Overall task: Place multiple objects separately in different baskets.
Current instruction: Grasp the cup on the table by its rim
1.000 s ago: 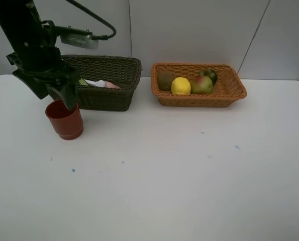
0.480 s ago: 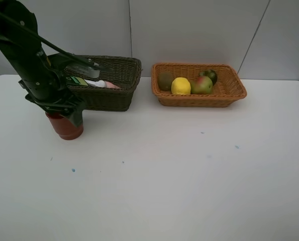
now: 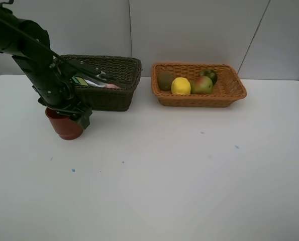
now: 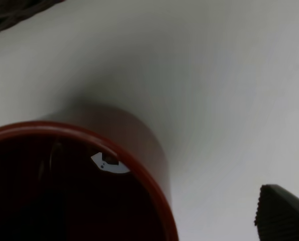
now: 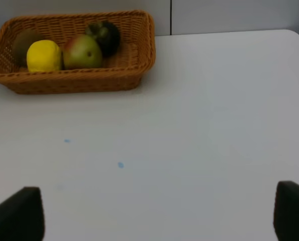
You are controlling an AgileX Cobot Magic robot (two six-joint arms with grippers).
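**Asker:** Red cup (image 3: 64,125) first: where does it stand, and which tool is closer?

**Describer:** It stands upright on the white counter (image 3: 179,175), near the far left corner, just in front of the dark olive-brown basket (image 3: 114,80). The left tool (image 3: 71,116) is directly over it, its dark arm leaning down from the left edge. The left wrist view looks almost straight into the cup's open mouth, with one ribbed fingertip (image 4: 282,213) well outside the rim, so the jaws stand wide and hold nothing. The cup's axis is vertical, so I judge the grip will have to come from above, astride the rim or wall.

**Asker:** And the right tool?

**Describer:** Its two fingertips (image 5: 16,213) sit far apart at the corners of its own view, wide and empty, hanging over bare counter toward the right edge. It is well apart from the cup.

**Asker:** What do the baskets hold?

**Describer:** The dark basket holds a pink bottle (image 3: 110,86) lying down, with something white and something green beside it, partly hidden by the arm. The light orange-tan basket (image 3: 229,93), to its right along the far edge, holds a brown kiwi (image 3: 165,80), a yellow lemon (image 3: 181,86), a green-red apple (image 3: 202,85) and a dark green round fruit (image 3: 208,75).
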